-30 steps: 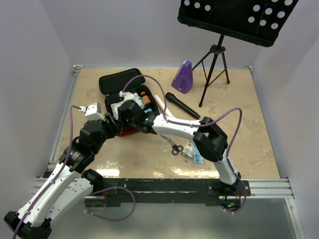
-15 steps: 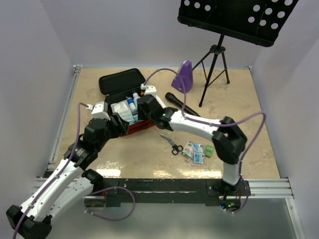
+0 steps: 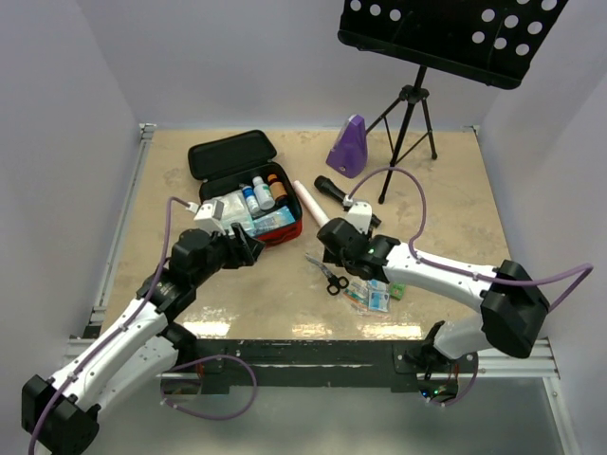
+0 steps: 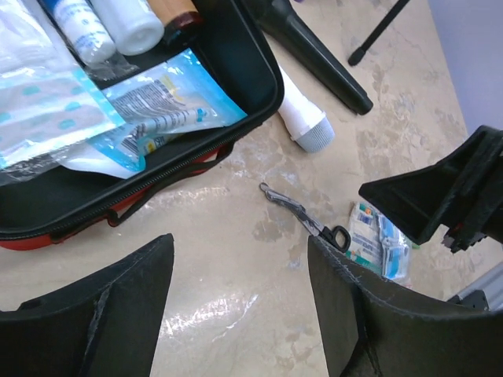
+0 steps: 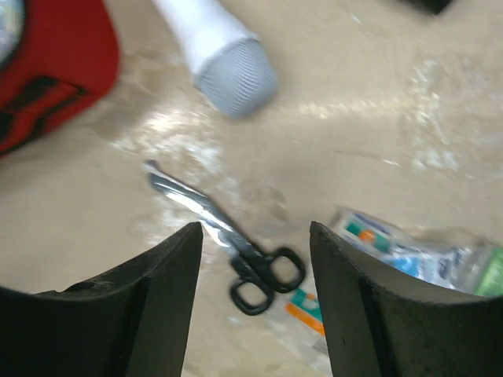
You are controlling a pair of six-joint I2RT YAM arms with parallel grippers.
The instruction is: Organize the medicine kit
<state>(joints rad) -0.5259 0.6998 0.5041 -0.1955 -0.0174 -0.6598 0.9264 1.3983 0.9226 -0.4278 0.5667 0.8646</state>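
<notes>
Top view. Medicine kit (image 3: 230, 154) sits at 10 o'clock on the bench (image 3: 446, 218), unzipped and lying flat, with the black-lined lid toward 11. The tray holds small bottles (image 3: 261, 192) at its far end and flat blue-and-white pouches (image 3: 270, 223) nearer me.

Left claw (image 3: 247, 250) is released. The wrist view shows its fingers (image 4: 126, 298) spread with only bench between them. It hangs just off the kit's 6 o'clock rim.

Right claw (image 3: 327, 248) is also released and carries nothing. It is low over the scissors (image 3: 329, 275), which lie flat at 6 o'clock of bench centre.

Loose sachets (image 3: 373, 292) lie just beside the scissors' handles, at 4 o'clock of them. A white tube with a grey end (image 3: 310, 201) lies at the kit's 3 o'clock side.
</notes>
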